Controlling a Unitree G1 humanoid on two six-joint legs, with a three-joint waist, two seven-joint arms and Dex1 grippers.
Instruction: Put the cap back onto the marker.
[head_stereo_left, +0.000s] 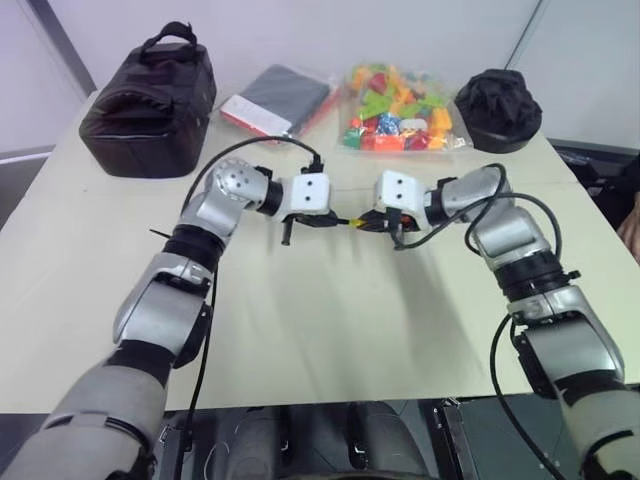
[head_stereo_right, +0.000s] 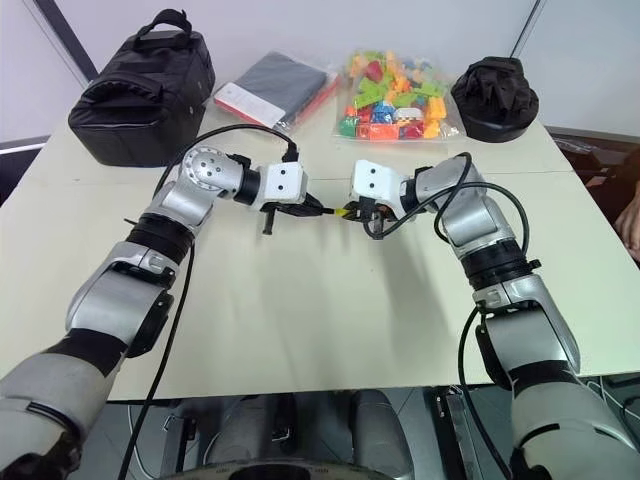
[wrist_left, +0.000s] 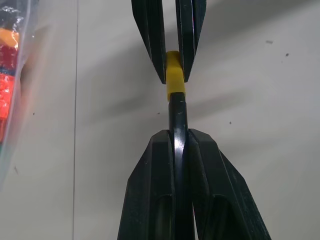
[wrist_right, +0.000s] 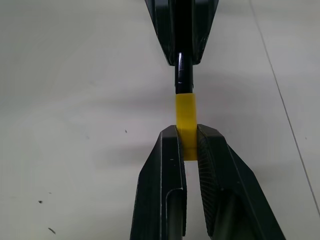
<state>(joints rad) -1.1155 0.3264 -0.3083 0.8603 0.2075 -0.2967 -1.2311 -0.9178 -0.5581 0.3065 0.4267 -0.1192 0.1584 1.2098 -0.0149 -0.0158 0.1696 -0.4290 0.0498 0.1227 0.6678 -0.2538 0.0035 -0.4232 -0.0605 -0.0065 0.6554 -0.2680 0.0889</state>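
Above the tabletop, the left gripper clamps the stiff, light marker near its tip while the right gripper pinches the small, probably slippery cap, already meeting the tip.

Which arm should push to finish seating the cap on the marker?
Probably the right: its gripper is shut on the cap, already lined up on the marker, which the left gripper grips above the table.
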